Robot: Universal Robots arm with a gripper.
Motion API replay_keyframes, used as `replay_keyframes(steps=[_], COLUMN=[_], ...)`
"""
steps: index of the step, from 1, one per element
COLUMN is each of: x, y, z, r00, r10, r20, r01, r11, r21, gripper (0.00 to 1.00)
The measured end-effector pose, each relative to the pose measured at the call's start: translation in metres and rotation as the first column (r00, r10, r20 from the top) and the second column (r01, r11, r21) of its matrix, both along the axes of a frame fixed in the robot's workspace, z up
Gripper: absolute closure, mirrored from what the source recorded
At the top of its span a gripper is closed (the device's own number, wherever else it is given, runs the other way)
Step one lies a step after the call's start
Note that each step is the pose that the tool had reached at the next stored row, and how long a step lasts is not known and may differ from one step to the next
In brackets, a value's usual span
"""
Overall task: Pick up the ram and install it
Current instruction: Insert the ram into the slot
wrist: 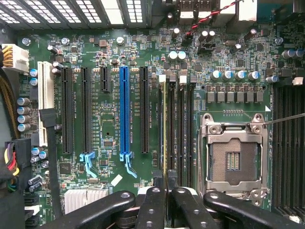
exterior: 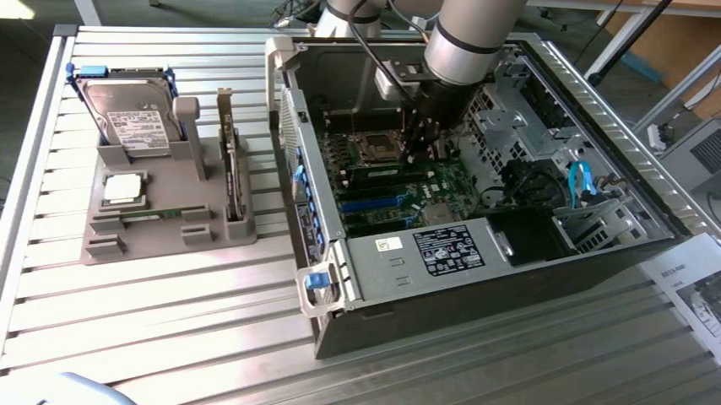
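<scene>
Open black desktop computer case (exterior: pixel 507 291) lying on a ribbed aluminium-slat table (exterior: pixel 169 321), beside a grey moulded parts holder (exterior: pixel 147 228). Black two-fingered gripper (wrist: pixel 165 193) clenched on the thin green ram stick (wrist: pixel 165 124), which stands edge-on at the black memory slots (wrist: pixel 183 133), near the empty silver-framed processor socket (wrist: pixel 234 155). A printed paper sheet (exterior: pixel 693 291) lies at the exterior view's right.

ram (wrist: pixel 165 129) edge-on, one end hid behind hand (wrist: pixel 166 191)
</scene>
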State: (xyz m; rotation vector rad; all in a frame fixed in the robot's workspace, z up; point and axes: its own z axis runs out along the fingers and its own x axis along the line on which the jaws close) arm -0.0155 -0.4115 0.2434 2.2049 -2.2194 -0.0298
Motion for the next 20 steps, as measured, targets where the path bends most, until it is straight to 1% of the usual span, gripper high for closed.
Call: replay_keyframes(steps=[20], x=[0.0001], y=[0.0], z=[-0.0032], r00=[1.0], r10=[0.0], r20=[0.0001], r01=[0.0], r11=[1.0], r21=[0.0003], gripper=[0.88])
